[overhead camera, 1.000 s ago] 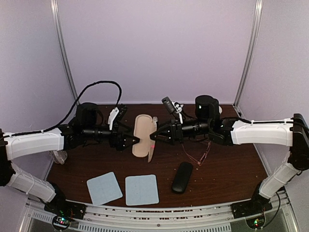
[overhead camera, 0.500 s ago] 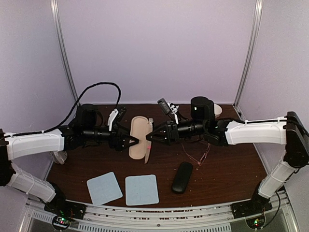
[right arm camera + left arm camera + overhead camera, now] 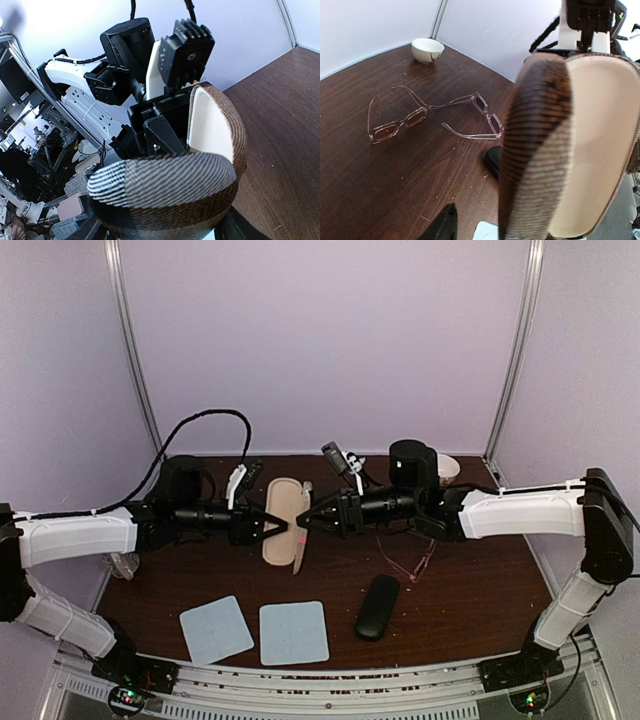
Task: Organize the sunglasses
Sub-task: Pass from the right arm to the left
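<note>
At the near edge, black case point(image 3: 378, 607): lies closed on the table point(image 3: 380, 190), apart from both arms and no part of the hazard
Mid-table, sunglasses point(image 3: 414, 117): both pairs lie unfolded and close together, on the near side of the right arm and well apart from the lifted case; neither is packed yet
Above the table, brown case point(image 3: 281, 515): hangs open between the arms, cream lining showing
Right gripper point(image 3: 308, 525): clamped on the striped lid
Left gripper point(image 3: 280, 528): jaws drawn in about the other shell's rim; whether they grip firmly I cannot tell
Risk: if the left bites off-centre, or the arms pull unevenly, the case may twist, slip and drop, or its hinge may strain
Change: the case and right gripper sit further left than a second ago; the left jaws, wide then, have narrowed
</note>
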